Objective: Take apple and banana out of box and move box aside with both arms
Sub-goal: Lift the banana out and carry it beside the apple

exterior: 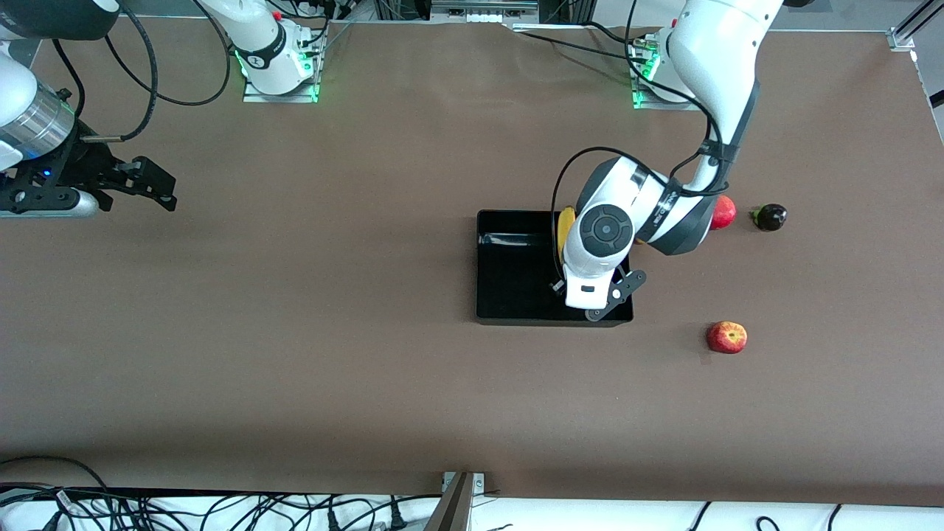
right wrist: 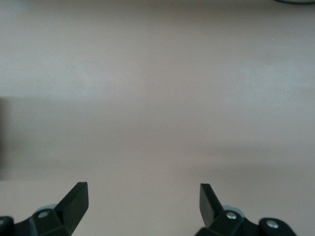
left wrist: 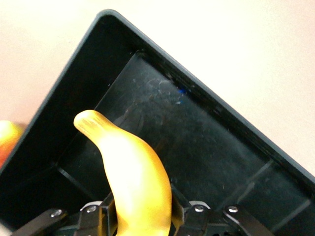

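Observation:
The black box (exterior: 516, 280) lies mid-table. My left gripper (left wrist: 142, 209) is shut on the yellow banana (left wrist: 130, 167) and holds it lifted above the box (left wrist: 211, 147), its tip toward a corner. In the front view the left arm's wrist (exterior: 590, 284) covers the gripper, and only a strip of the banana (exterior: 565, 225) shows. The small red apple (exterior: 726, 337) lies on the table beside the box, toward the left arm's end and nearer the front camera. My right gripper (exterior: 158, 188) is open and empty over bare table at the right arm's end; its gap (right wrist: 143, 196) frames only tabletop.
A round red fruit (exterior: 725, 212), half hidden by the left arm, and a small dark purple fruit (exterior: 769, 217) lie beside the box toward the left arm's end. A red-yellow fruit edge (left wrist: 7, 140) shows just outside the box wall.

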Tool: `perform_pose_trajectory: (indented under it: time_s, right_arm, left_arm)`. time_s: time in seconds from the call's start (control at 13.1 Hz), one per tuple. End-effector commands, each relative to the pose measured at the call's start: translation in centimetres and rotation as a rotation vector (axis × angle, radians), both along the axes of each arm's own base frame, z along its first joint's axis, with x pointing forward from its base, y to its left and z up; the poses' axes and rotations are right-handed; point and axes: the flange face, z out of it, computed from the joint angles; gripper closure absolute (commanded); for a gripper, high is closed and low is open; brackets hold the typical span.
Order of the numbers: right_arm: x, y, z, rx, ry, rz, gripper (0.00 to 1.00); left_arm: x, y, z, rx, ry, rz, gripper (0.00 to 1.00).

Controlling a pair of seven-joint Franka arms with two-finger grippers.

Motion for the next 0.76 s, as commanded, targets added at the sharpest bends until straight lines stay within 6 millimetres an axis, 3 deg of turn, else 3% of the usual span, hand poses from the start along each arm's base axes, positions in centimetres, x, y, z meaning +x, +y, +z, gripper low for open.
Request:
perform_pose_trajectory:
  time_s: [0.0,0.15,0.31,0.53,0.69]
  right_arm:
    - [0.3,0.4,0.2,0.003,-0.009,0.005,0.0]
    - [0.3,0.4,0.5,0.004,-0.015,0.005,0.0]
    - [0.3,0.5,0.6,0.004,-0.016,0.006,0.0]
    - [0.4,0.4,0.8,0.005,-0.021,0.005,0.0]
    - [0.4,0.4,0.7,0.004,-0.021,0.005,0.0]
  left_arm:
    - [0.2,1.1,5.6,-0.027,0.072,-0.053,1.0]
    - [0.3,3.4,10.1,-0.052,0.161,-0.115,1.0]
    - [1.1,7.1,13.9,-0.073,0.185,-0.106,1.0]
    - [2.0,14.8,17.3,-0.123,0.21,-0.202,1.0]
    - [3.1,22.1,18.3,-0.165,0.19,-0.258,1.0]
